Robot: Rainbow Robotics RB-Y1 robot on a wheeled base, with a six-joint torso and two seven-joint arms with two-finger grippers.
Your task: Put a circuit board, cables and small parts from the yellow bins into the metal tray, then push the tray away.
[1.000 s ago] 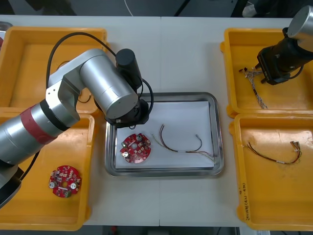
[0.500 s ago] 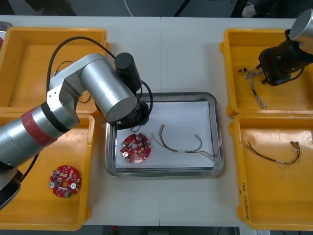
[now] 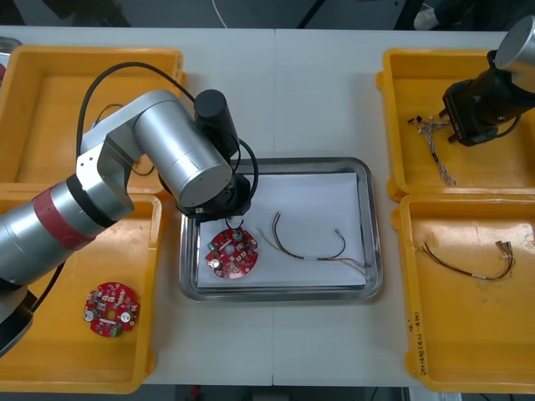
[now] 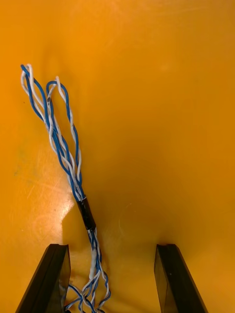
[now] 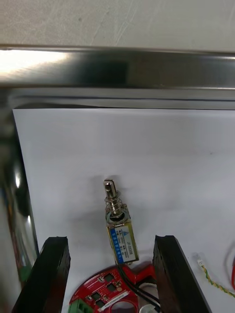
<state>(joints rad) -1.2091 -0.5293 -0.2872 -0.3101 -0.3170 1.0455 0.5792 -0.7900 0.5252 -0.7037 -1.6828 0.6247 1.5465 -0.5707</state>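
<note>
Label (image 5: 123,241) illegible, small metal part (image 5: 115,208) | left fingers (image 5: 51,276): tray (image 5: 117,68) | right fingers (image 4: 46,281): bin (image 4: 156,98)

Mostly yellow, red and white

Bins (image 3: 468,334) yellow; tray (image 3: 374,225) silver-rimmed, white inside; centre board (image 3: 233,253) and eight-o'clock board (image 3: 109,310) red; cable (image 4: 86,214) at two o'clock twisted blue and white, black band; part (image 5: 120,230) silver, blue and white label.

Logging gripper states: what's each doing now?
Left gripper: open, over small metal part in shiny metal tray.
Right gripper: open, over twisted blue and white cable.
</note>
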